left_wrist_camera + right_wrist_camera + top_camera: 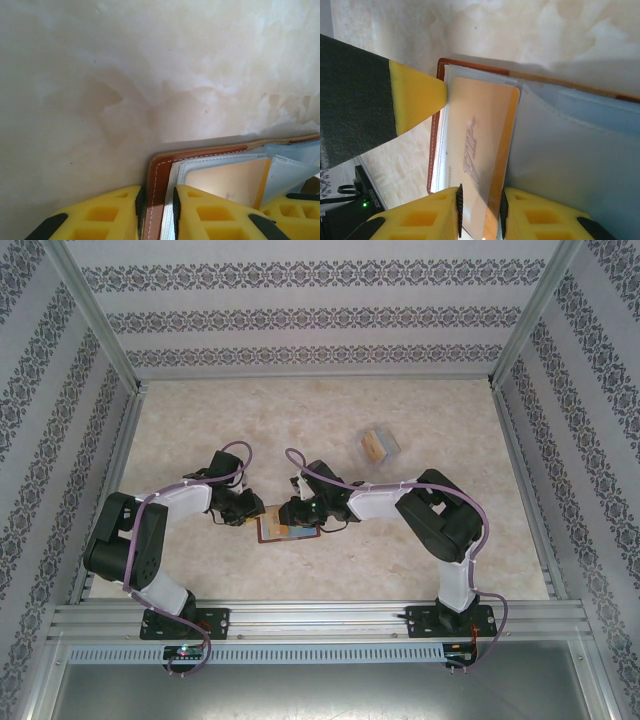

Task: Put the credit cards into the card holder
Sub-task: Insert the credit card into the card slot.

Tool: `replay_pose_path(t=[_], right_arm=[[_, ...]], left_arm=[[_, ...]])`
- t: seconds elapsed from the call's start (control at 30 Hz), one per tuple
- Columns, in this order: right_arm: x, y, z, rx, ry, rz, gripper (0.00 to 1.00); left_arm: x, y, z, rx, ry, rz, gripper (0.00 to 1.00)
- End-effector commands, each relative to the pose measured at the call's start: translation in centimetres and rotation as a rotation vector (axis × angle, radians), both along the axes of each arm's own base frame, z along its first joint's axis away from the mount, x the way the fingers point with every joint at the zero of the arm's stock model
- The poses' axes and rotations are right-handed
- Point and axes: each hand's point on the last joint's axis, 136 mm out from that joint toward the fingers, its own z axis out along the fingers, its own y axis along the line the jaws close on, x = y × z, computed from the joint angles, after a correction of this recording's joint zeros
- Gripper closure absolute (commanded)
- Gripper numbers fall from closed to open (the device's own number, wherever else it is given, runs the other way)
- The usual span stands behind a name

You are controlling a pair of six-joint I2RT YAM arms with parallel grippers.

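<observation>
Orange card (480, 145) lies on the open holder (434, 150) on the tabletop (450, 540), its long axis running straight away from the right jaws, which straddle its near end. Left jaws straddle the holder's left edge. Whether either pair actually grips, I cannot tell.

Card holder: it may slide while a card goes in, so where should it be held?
Take the card holder by its stitched left edge, coming from the left: it lies open and flat, and that thin rim is clear of the sleeves and the orange card.
</observation>
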Motion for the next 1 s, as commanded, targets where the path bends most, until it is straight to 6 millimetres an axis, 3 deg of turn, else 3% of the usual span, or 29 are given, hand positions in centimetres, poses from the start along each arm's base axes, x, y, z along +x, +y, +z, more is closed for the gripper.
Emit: replay_pose_path(t=[0.0,0.27,0.67,0.97], right_arm=[[-0.2,1.1,1.1,0.025,-0.039,0.001,0.73],[0.2,2.2,0.9,0.047,-0.052,-0.1,0.83],[0.2,3.6,2.3,0.147,-0.035,-0.133,0.73],[0.5,-0.3,1.3,-0.065,-0.122,-0.177,0.69]], left_arm=[[-0.9,-3.0,-0.4,-0.124,0.023,-0.062,0.76],[-1.0,-2.9,-0.7,-0.122,0.033,-0.057,0.81],[-0.2,-3.2,-0.8,-0.132,0.033,-0.045,0.78],[0.8,-2.7,-0.8,-0.114,0.016,-0.025,0.78]])
